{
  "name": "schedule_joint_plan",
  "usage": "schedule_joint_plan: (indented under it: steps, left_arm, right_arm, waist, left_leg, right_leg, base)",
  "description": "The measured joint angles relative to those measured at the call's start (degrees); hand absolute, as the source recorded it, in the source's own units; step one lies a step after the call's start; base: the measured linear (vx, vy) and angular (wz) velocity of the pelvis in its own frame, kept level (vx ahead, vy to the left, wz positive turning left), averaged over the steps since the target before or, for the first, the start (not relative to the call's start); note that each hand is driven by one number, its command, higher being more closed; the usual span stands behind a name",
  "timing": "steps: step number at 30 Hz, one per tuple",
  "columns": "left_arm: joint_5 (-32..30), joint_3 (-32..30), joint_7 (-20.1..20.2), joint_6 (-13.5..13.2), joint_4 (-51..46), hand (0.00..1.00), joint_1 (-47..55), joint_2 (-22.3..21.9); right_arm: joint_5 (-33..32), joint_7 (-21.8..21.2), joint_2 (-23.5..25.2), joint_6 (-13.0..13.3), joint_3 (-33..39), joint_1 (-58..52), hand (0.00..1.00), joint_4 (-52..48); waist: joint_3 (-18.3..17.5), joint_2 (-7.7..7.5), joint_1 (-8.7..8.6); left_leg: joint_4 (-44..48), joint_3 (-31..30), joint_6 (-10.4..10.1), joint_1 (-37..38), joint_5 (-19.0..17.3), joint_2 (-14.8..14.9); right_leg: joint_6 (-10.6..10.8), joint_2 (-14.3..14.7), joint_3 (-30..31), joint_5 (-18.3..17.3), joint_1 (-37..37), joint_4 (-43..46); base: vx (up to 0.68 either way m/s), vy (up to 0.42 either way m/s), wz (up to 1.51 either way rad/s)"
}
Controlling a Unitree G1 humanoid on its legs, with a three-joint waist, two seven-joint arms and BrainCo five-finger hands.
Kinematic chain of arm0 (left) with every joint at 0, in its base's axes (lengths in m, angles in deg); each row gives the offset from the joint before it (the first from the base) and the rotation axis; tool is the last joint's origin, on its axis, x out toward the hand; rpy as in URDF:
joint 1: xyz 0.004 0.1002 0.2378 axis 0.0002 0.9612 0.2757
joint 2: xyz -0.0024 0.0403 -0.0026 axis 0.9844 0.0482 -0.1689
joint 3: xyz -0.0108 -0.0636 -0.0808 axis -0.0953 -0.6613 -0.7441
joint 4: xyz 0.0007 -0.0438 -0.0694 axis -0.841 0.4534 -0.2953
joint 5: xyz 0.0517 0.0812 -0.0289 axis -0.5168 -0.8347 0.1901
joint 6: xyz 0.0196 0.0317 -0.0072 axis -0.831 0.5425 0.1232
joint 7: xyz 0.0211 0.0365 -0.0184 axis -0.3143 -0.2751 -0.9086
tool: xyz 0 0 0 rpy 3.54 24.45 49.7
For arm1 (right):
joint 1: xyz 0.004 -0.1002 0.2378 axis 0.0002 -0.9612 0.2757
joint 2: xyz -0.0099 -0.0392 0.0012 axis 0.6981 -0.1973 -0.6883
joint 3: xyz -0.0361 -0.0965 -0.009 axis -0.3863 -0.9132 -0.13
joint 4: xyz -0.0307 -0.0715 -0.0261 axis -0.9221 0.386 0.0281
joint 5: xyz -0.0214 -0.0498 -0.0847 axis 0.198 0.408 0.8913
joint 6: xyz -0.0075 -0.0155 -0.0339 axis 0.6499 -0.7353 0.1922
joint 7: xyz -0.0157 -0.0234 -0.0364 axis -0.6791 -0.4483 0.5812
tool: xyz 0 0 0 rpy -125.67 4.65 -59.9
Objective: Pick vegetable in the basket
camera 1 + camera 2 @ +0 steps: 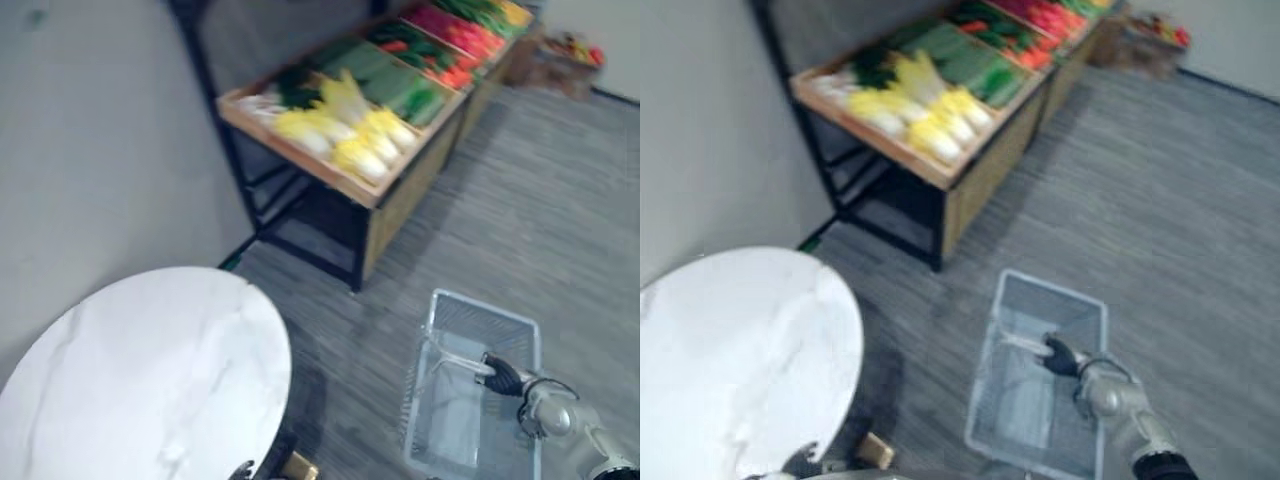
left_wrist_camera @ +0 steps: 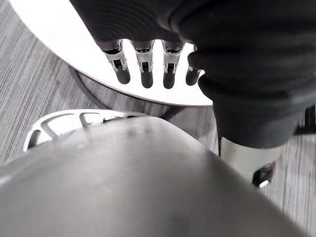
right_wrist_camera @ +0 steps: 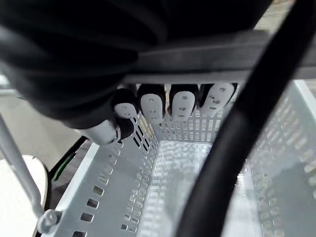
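Right hand (image 1: 505, 378) clenched on empty basket's (image 1: 487, 304) handle; vegetables (image 1: 340, 128) on stand (image 1: 405, 200) well apart, ahead-left; left hand (image 2: 146, 66) hangs relaxed, likely nearer.

A round white marble-look table (image 1: 150, 370) takes up the 8 o'clock part of the head view, with a grey wall (image 1: 90, 150) behind it at 10 o'clock. A long wooden stand (image 1: 415, 185) on a black metal frame (image 1: 262, 205) runs from 12 toward 1 o'clock. A brown box (image 1: 545, 62) sits just past its far end. Grey striped floor (image 1: 540, 200) spreads at 3 o'clock. A small tan block (image 1: 298, 466) lies at 6 o'clock, by the table's edge.
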Motion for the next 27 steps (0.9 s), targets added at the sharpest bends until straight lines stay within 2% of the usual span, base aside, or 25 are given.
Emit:
schedule_joint_plan:
  steps: [1, 2, 3, 5, 6, 7, 8, 9, 10, 11, 12, 13, 14, 15, 17, 19, 24, 27]
  left_arm:
    - [-0.04, -0.08, 0.02, -0.06, -0.11, 0.00, -0.28, -0.96]
    - [-0.15, -0.06, 0.01, -0.09, -0.43, 0.00, -0.49, -1.66]
    - [-0.24, -0.06, 0.01, -0.11, -0.71, 0.00, -0.46, -1.75]
    - [-0.63, -0.45, -0.13, -0.18, -1.12, 0.00, -0.14, -1.61]
    - [-1.25, -0.85, -0.26, -0.20, -1.09, 0.00, 0.28, -1.48]
    - [-1.24, -1.05, -0.37, -0.23, -1.04, 0.00, 0.52, -1.50]
    - [-1.24, -1.09, -0.82, -0.38, -1.06, 0.00, 1.22, -1.69]
    - [-1.24, -1.09, -1.26, -0.58, -1.09, 0.00, 2.51, -1.94]
    - [-1.06, -1.30, -1.36, -0.63, -1.06, 0.00, 2.87, -2.12]
    - [-1.18, -1.57, -1.40, -1.03, -1.04, 0.00, 3.47, -2.25]
    - [-1.20, -1.59, -1.41, -1.24, -1.06, 0.00, 3.69, -2.20]
    - [-1.21, -1.58, -1.40, -1.65, -1.03, 0.00, 4.15, -2.17]
    - [-1.21, -1.59, -1.29, -1.77, -0.86, 0.00, 3.88, -2.19]
    - [-1.22, -1.85, -1.30, -1.80, -0.82, 0.00, 3.51, -1.64]
    - [-1.24, -2.11, -1.37, -2.08, -0.73, 0.00, 3.53, -0.69]
    - [-1.66, -1.93, -1.33, -2.13, -0.73, 0.00, 3.26, -0.23]
    - [-2.24, -0.32, -1.06, -2.58, -0.77, 0.00, 1.93, -1.70]
    - [-2.24, 1.26, -0.89, -2.65, -0.77, 0.00, 1.94, -2.00]
  right_arm:
    - [0.00, 0.25, -0.14, -0.37, 1.35, -1.29, 1.00, -0.07]
    - [-0.01, 0.25, -0.35, -0.67, 2.05, -3.39, 1.00, -0.13]
    - [-0.04, 0.25, -0.34, -0.84, 2.01, -4.46, 1.00, -0.14]
    - [-0.05, 0.34, -0.08, -0.95, 1.66, -6.40, 1.00, -0.12]
    - [-0.04, 0.36, -0.01, -0.96, 1.47, -6.34, 1.00, -0.02]
    - [0.00, 0.39, 0.02, -1.03, 1.50, -6.26, 1.00, 0.16]
    - [0.07, 0.54, -0.14, -1.21, 1.58, -5.91, 1.00, 1.22]
    - [0.07, 0.76, -0.08, -1.34, 1.62, -5.12, 1.00, 2.70]
    - [0.05, 1.00, 0.06, -1.44, 1.64, -4.79, 1.00, 3.40]
    - [-0.01, 1.65, 0.29, -1.45, 1.63, -4.67, 1.00, 4.38]
    - [-0.02, 1.74, 0.47, -1.45, 1.60, -4.55, 1.00, 4.75]
    - [-0.05, 1.75, 0.49, -1.37, 1.50, -4.50, 1.00, 4.75]
    - [-0.16, 2.56, 0.42, -1.42, 2.22, -3.66, 1.00, 4.77]
    - [-0.17, 2.61, 0.50, -1.41, 2.10, -3.35, 1.00, 4.72]
    - [-0.17, 2.60, 0.33, -1.26, 2.17, -3.43, 1.00, 4.74]
    - [-0.16, 2.61, 0.32, -1.26, 2.93, -4.02, 1.00, 4.72]
    - [-0.16, 2.55, -1.00, -1.23, 4.29, -5.79, 1.00, 4.92]
    - [-0.13, 2.52, -1.04, -1.08, 4.24, -6.28, 1.00, 5.20]
  waist:
    - [0.01, 1.68, -1.17]
    - [0.29, 2.58, -1.39]
    - [0.35, 2.72, -1.25]
    - [0.45, 2.49, -0.91]
    - [0.67, 2.17, -0.81]
    - [0.78, 2.02, -0.77]
    - [0.95, 1.76, -0.47]
    - [0.97, 1.74, 0.31]
    - [1.01, 1.80, 1.06]
    - [1.06, 1.89, 1.93]
    - [1.25, 1.81, 2.25]
    - [1.43, 1.81, 2.43]
    - [1.70, 2.23, 2.33]
    - [2.46, 1.54, 2.30]
    - [3.52, 0.32, 2.18]
    - [3.52, 0.22, 1.97]
    - [2.56, 3.13, 1.86]
    - [2.40, 3.13, 1.98]
  left_leg:
    - [2.56, -0.94, -0.23, 0.24, 0.17, 2.73]
    - [5.48, -2.62, -0.68, 1.45, 0.60, 5.63]
    - [6.71, -3.67, -1.16, 2.12, 1.19, 6.74]
    - [9.50, -11.45, -2.53, 2.71, 4.48, 7.79]
    - [10.69, -19.68, -3.03, 1.55, 6.22, 6.39]
    - [10.81, -24.84, -3.97, 0.62, 5.16, 4.57]
    - [8.29, -36.19, -6.40, 0.33, 1.26, -2.01]
    - [3.82, -45.39, -6.53, 1.17, -2.51, -8.34]
    - [1.11, -48.99, -6.29, 1.75, -4.15, -11.23]
    - [-3.78, -54.48, -5.18, 2.57, -6.21, -14.89]
    - [-5.69, -56.87, -4.03, 3.35, -7.10, -15.78]
    - [-8.23, -61.86, -3.26, 5.46, -9.55, -17.01]
    - [-9.45, -65.45, -1.59, 6.14, -12.37, -17.93]
    - [-9.06, -64.88, -1.48, 5.96, -12.43, -18.34]
    - [-8.86, -61.60, -0.62, 5.51, -13.01, -19.78]
    - [-9.07, -60.50, -0.46, 5.97, -13.08, -20.32]
    - [-8.96, -60.32, 0.00, 6.41, -12.55, -20.69]
    - [-9.04, -60.22, 0.40, 8.09, -11.75, -20.87]
  right_leg:
    - [-0.32, 1.90, -0.45, -0.15, 1.88, -1.90]
    - [-0.92, 3.43, -0.37, -0.51, 4.00, -2.64]
    - [-1.23, 3.89, 0.08, -0.69, 4.82, -2.87]
    - [-2.12, 4.85, 3.24, -1.24, 5.47, -2.93]
    - [-2.61, 4.52, 6.22, -1.18, 5.27, -3.03]
    - [-2.84, 4.16, 8.01, -1.01, 4.96, -3.08]
    - [-2.84, 2.97, 11.41, -0.53, 4.01, -2.94]
    - [-2.90, 3.08, 15.68, -0.17, 2.61, -2.96]
    - [-3.36, 3.53, 18.39, -0.14, 1.64, -3.22]
    - [-3.67, 4.86, 22.09, 0.28, 0.16, -3.21]
    - [-3.63, 5.55, 23.76, 0.30, -0.41, -3.13]
    - [-2.85, 6.74, 26.25, 0.82, -1.39, -3.42]
    - [-1.83, 7.41, 27.99, 2.45, -2.24, -4.78]
    - [-1.74, 6.92, 29.03, 3.05, -2.13, -5.60]
    - [-0.20, 5.72, 31.35, 5.74, -3.20, -7.10]
    - [0.37, 5.38, 32.31, 6.17, -3.25, -7.47]
    - [0.85, 5.63, 32.56, 6.50, -3.90, -8.05]
    - [0.85, 5.73, 32.53, 6.50, -2.67, -7.84]
  base:
    - [-0.09, -0.308, -0.21]
    - [-0.07, -0.216, -0.17]
    - [-0.11, -0.174, -0.36]
    - [-0.11, -0.146, -0.72]
    - [-0.09, -0.114, -0.88]
    - [-0.11, -0.020, -1.18]
    - [-0.10, 0.105, -1.46]
    - [-0.09, 0.143, -1.67]
    - [-0.10, 0.177, -1.82]
    - [-0.09, 0.159, -1.43]
    - [-0.09, 0.186, -1.50]
    - [0.01, 0.192, -1.23]
    - [0.03, 0.154, -1.09]
    - [0.01, 0.199, -0.81]
    - [-0.04, 0.181, -0.57]
    - [0.05, 0.102, -0.31]
    - [0.11, 0.030, -0.15]
    - [0.07, -0.008, -0.21]
